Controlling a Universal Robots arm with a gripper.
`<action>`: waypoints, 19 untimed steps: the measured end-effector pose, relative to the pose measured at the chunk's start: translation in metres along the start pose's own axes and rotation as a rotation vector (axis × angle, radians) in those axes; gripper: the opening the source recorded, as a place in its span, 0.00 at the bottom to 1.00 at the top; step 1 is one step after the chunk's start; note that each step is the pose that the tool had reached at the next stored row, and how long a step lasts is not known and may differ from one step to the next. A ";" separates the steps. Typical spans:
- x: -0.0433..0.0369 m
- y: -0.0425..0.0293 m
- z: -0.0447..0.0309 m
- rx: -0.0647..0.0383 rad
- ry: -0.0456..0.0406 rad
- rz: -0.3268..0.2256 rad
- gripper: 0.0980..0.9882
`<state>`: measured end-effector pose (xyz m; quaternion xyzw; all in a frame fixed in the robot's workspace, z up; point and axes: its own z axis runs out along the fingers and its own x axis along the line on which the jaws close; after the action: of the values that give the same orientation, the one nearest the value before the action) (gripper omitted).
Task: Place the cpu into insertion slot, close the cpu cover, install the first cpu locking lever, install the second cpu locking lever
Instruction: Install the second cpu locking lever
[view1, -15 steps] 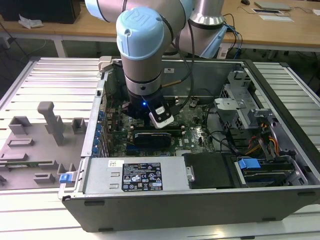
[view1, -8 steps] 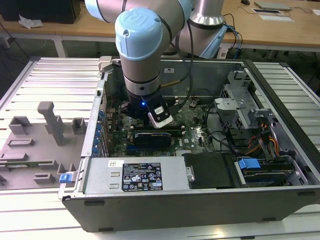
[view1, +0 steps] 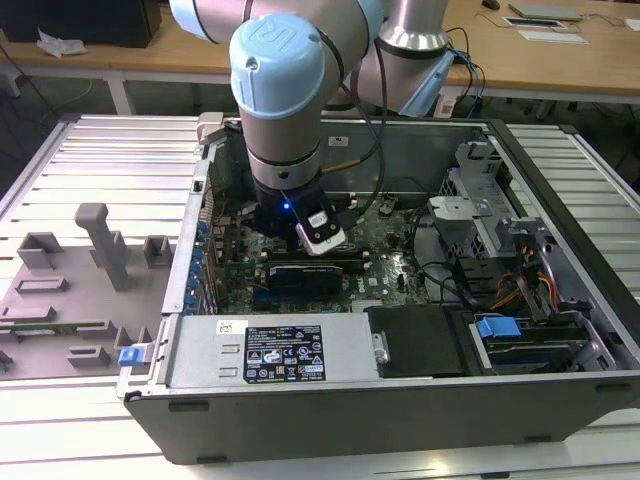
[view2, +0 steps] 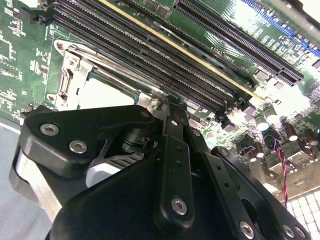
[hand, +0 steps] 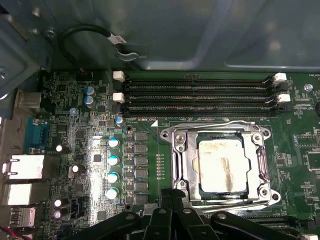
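The cpu (hand: 222, 167) lies flat in the socket, its pale metal top worn and smudged. The cpu cover (hand: 182, 160), a metal frame with a cut-out centre, lies down flat around it. One thin lever rod (hand: 215, 122) runs along the socket edge beside the memory slots; another (hand: 235, 204) runs along the opposite edge. My gripper (hand: 172, 200) is shut, its tips together at a corner of the socket on that opposite edge. In the second wrist view the gripper (view2: 162, 102) touches the socket rim next to the cpu (view2: 102, 92). No lever sits between the fingers.
The motherboard (view1: 385, 270) lies inside an open computer case (view1: 400, 420) on a slatted table. Memory slots (hand: 200, 95) run beside the socket, capacitors (hand: 113, 167) stand on its other side. A power supply (view1: 280, 350) and drive cage (view1: 480, 215) crowd the case. Grey fixtures (view1: 100, 245) stand at the exterior view's left.
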<state>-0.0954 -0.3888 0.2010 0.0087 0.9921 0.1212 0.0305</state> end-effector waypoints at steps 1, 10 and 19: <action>0.0000 0.0002 -0.0008 0.000 0.0000 0.000 0.01; -0.0040 0.0045 -0.0179 0.026 0.0061 0.000 0.01; -0.0352 0.0041 -0.0162 0.034 0.0306 0.005 0.01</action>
<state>-0.0613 -0.3896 0.2198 0.0100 0.9944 0.1045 0.0148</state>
